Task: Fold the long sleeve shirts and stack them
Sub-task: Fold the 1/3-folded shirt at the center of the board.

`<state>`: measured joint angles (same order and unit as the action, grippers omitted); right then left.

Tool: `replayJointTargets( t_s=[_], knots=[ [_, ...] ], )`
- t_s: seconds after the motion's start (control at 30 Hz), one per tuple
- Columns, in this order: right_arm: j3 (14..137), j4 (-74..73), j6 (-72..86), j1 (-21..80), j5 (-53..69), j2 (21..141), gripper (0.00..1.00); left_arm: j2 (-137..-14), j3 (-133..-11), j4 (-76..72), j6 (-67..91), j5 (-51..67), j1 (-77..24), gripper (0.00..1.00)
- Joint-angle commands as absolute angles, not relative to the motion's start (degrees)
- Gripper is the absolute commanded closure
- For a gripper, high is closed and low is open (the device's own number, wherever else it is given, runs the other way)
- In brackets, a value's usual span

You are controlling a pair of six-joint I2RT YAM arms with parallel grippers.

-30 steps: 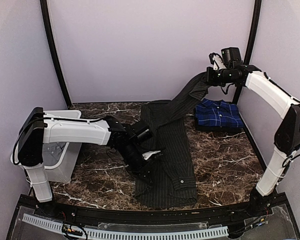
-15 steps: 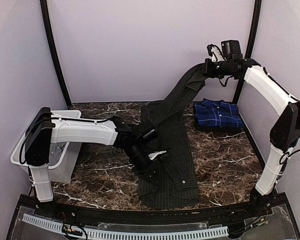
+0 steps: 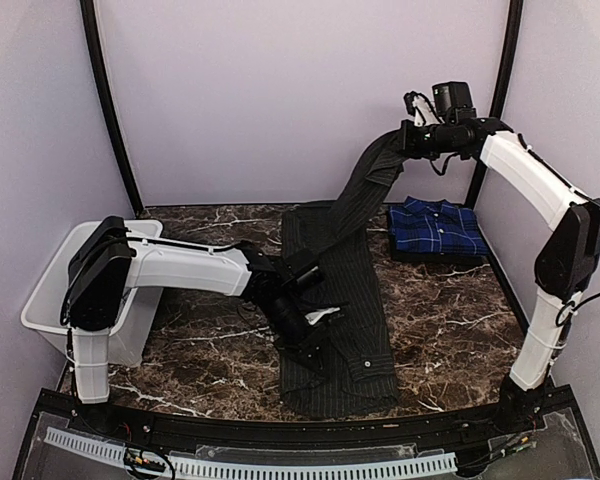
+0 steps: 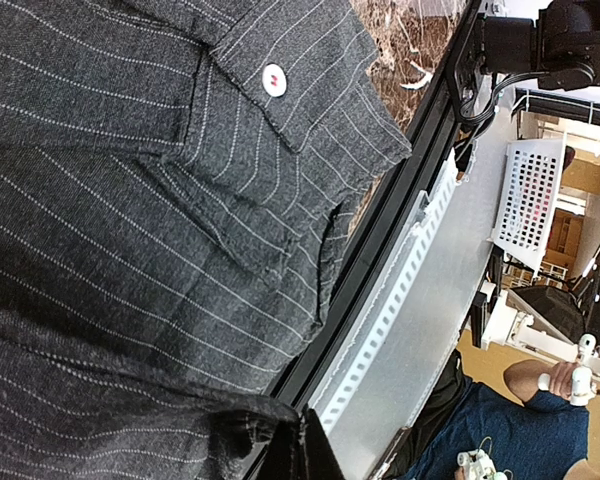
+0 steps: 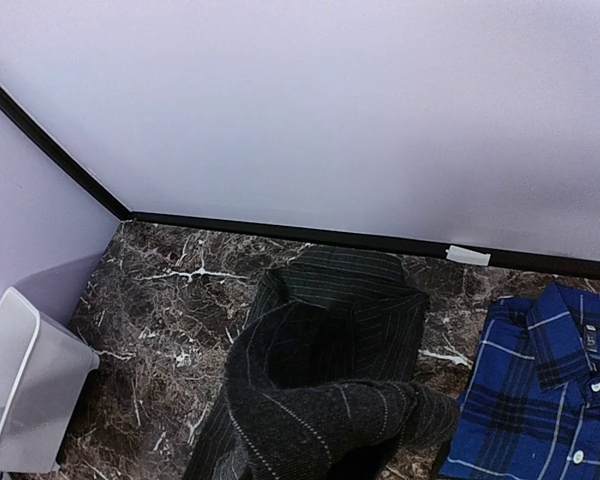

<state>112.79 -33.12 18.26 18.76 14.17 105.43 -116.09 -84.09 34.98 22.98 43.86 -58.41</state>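
Black pinstriped shirt (image 3: 350, 300), sleeve (image 3: 365, 185) raised in clamped right jaws, left jaws pinching its body, plaid shirt (image 3: 438, 228) beside, white bin (image 3: 42, 300)

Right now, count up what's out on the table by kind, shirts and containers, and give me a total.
Long sleeve shirts: 2 (black pinstriped shirt, blue plaid shirt)
Bins: 1 (white bin)
Total: 3

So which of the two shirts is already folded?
The blue plaid shirt, lying folded at the right; the black pinstriped shirt is spread out, one sleeve lifted.
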Motion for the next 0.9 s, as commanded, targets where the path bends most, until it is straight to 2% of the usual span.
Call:
replayJointTargets(
  t_s=[0.0,0.23,0.6,0.67,0.87],
  knots=[
    [113.6,-32.5,18.5,19.5,14.6,105.4,1.00,-116.8,-85.4,34.2,22.6,46.4,-58.8,1.00],
    [107.1,-32.0,18.7,23.5,14.2,102.9,1.00,-118.8,-84.4,32.8,22.6,47.5,-58.8,1.00],
    [89.2,-26.9,22.2,28.6,15.6,95.7,1.00,-121.5,-81.2,28.2,22.0,49.3,-58.8,1.00],
    [87.1,-26.4,22.7,29.5,15.5,95.7,1.00,-121.4,-81.0,28.5,21.5,48.9,-58.8,0.97],
    [83.5,-25.8,23.7,30.9,15.6,96.1,1.00,-119.5,-82.3,30.8,19.1,46.7,-58.7,0.74]
  ],
)
